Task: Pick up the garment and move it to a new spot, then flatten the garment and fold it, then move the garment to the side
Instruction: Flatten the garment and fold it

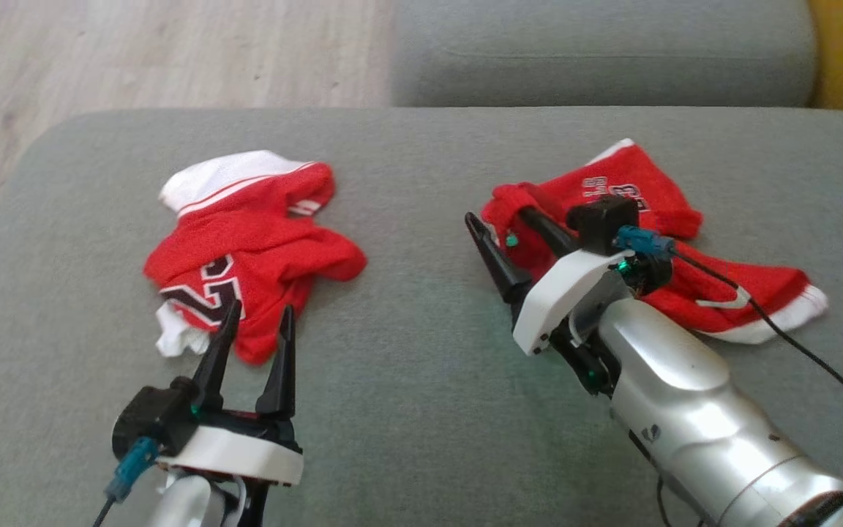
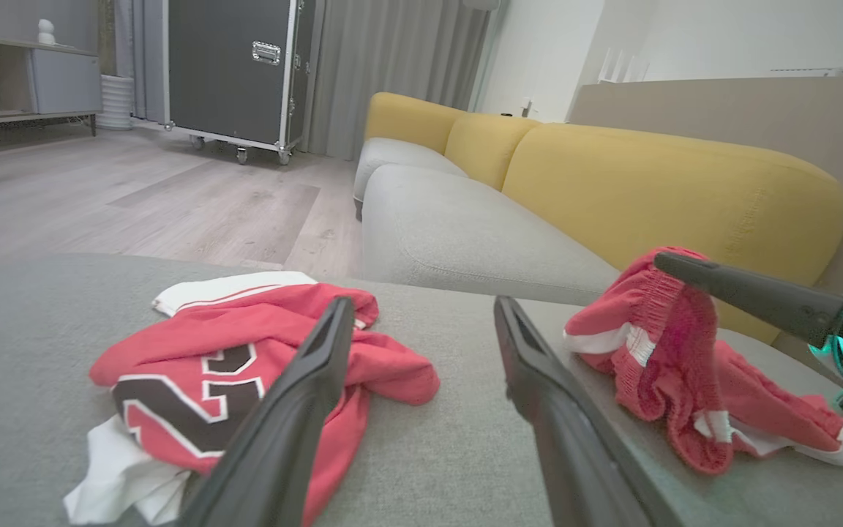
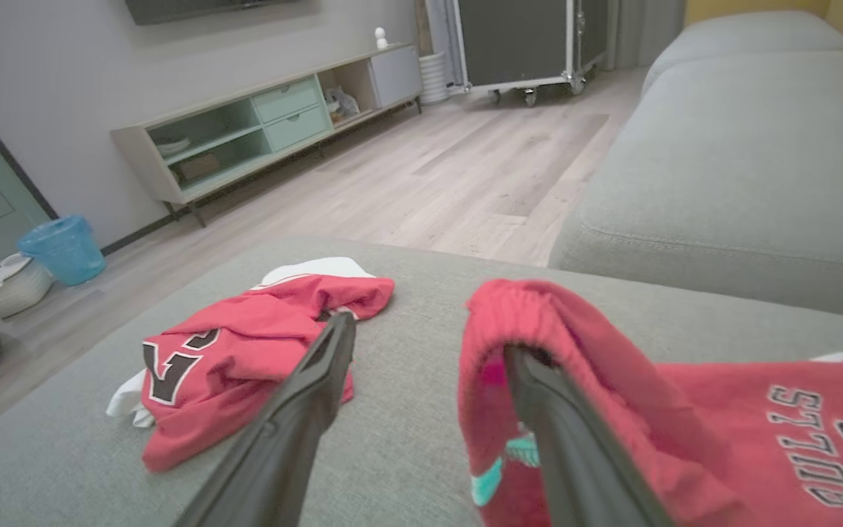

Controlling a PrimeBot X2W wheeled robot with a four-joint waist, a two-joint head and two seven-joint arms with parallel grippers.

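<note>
The right hand (image 1: 515, 233) was open, one finger hooked under the waistband of the red shorts (image 1: 773, 285), which lay near the sofa seat's (image 1: 421, 410) right edge. The left hand (image 1: 260, 313), also open, pointed at the jersey (image 1: 246, 234). Bare seat lay between the garments.

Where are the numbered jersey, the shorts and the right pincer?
numbered jersey (image 1: 253, 234), head view, red fabric above the number.
shorts (image 1: 773, 282), head view, red leg by the swoosh.
right pincer (image 3: 429, 335), right wrist view, midway between fingertips.
</note>
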